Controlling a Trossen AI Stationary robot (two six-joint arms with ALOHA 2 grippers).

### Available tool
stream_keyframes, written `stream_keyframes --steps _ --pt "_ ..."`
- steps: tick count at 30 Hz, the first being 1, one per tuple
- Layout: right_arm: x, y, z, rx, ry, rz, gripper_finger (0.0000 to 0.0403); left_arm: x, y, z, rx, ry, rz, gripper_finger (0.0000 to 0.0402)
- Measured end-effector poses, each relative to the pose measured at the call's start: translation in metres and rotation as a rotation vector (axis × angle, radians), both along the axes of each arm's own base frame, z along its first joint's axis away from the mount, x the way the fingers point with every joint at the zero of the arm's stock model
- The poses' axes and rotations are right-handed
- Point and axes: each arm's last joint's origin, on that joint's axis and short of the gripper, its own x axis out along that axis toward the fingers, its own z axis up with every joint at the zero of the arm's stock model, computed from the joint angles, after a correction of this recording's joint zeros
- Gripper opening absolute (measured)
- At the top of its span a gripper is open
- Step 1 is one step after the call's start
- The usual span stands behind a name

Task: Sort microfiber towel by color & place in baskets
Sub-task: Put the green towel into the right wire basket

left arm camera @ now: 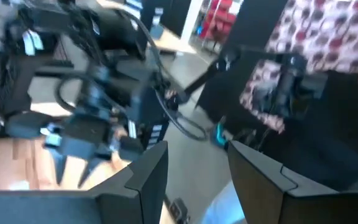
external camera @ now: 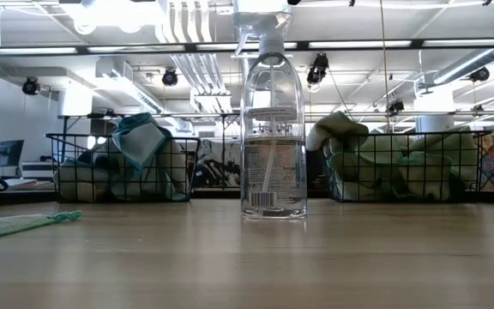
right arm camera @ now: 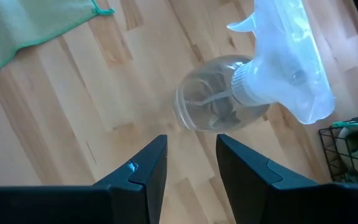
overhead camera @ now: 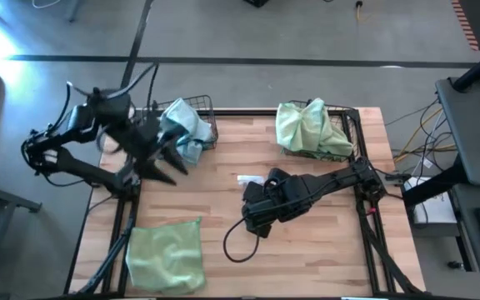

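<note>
1. One wooden table (overhead camera: 307,250) carries everything we see, and we place the rest by the clear spray bottle (external camera: 273,129) standing upright near its middle.
2. Two black arms come next. The right arm reaches in from the table's right edge, and the right gripper (overhead camera: 257,218) hangs above the bottle, a little to its near side; in the right wrist view the fingers (right arm camera: 143,173) stand apart with bare wood between them, released and holding nothing, and the bottle's white trigger head (right arm camera: 284,68) shows just beyond them.
3. The left arm is raised far-left of the bottle. The left gripper (overhead camera: 169,158) is blurred beside the left basket; in the left wrist view its jaws stand apart with nothing between them.
4. Two black wire baskets sit along the far edge. The left basket (external camera: 67,167), far-left of the bottle, holds light blue towels (overhead camera: 186,125), one draped over its rim.
5. The right basket (external camera: 478,167), far-right of the bottle, holds a heap of pale green towels (overhead camera: 311,127).
6. A single pale green towel (overhead camera: 167,254) lies flat at the table's near-left corner, well apart from the bottle and from both baskets; in the low view we see only its edge at the left.
</note>
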Motion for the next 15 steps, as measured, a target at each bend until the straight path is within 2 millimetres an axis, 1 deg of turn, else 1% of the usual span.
stream_keyframes --steps 3,7,15 --pt "0.0 0.0 0.0 0.0 0.0 0.0 0.0134 -0.002 -0.019 -0.002 0.064 0.07 0.018 0.0153" --pt "0.0 0.0 0.0 0.012 -0.009 -0.032 0.0134 -0.006 -0.04 -0.013 0.147 0.231 0.066 0.0153" --pt "-0.002 0.007 0.0 0.034 -0.026 -0.075 0.0134 -0.013 -0.086 -0.037 0.194 0.493 0.014 0.0153"
